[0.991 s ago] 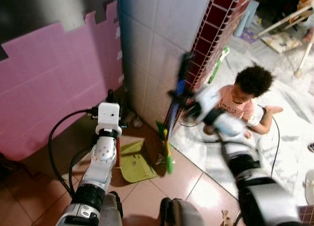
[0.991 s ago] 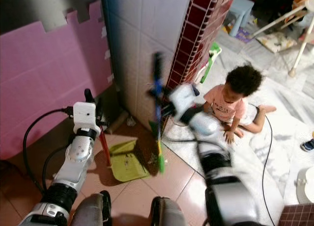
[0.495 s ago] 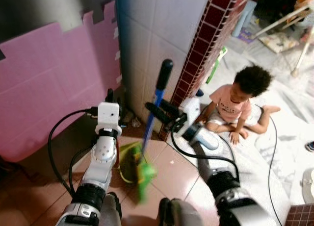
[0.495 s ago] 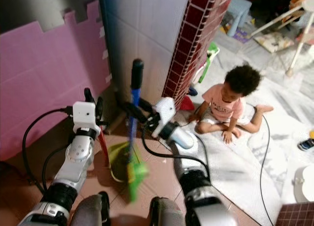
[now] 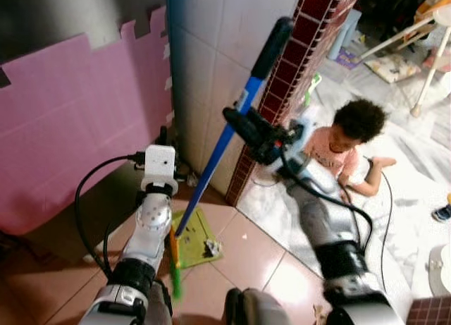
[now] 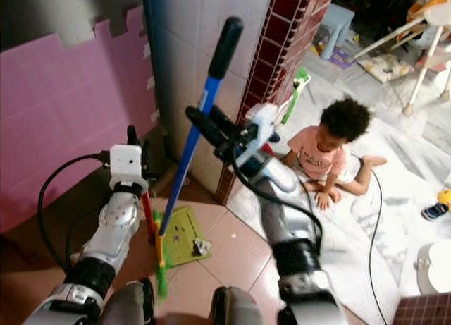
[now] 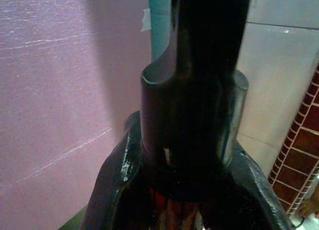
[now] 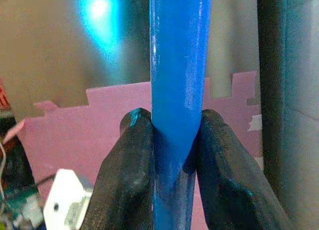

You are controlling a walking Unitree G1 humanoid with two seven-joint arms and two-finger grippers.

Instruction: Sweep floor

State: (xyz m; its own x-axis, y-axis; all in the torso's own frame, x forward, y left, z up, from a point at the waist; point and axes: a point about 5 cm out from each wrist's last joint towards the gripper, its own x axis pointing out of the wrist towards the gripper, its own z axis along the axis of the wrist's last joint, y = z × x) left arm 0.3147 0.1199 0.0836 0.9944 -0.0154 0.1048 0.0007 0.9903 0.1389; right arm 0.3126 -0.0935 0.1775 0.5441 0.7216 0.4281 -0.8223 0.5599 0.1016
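Observation:
A broom with a blue handle [image 5: 224, 140] and a black top grip leans up to the right. Its green bristles [image 5: 174, 281] are blurred by my left leg. My right gripper [image 5: 238, 120] is shut on the blue handle [image 8: 177, 65], both fingers [image 8: 130, 160] pressed against it. On the brown tiles lies a green dustpan [image 5: 192, 235] with a scrap of dirt [image 5: 211, 249] on it. Its red stick [image 6: 148, 211] rises to a black handle end [image 7: 194, 115], and my left gripper [image 5: 163, 137] is shut on that handle.
A child [image 5: 349, 138] sits on the pale floor right of the red-tiled column [image 5: 299, 50], close behind my right arm. A pink foam mat [image 5: 77, 120] covers the left wall beside a white tiled pillar [image 5: 218, 36]. A cable [image 5: 384, 198] and chair legs [image 5: 423, 64] lie farther right.
My right arm swept the broom head from the column leftward across the tiles to the dustpan, then raised and tilted the handle. Dirt now lies on the dustpan. The left arm barely moved.

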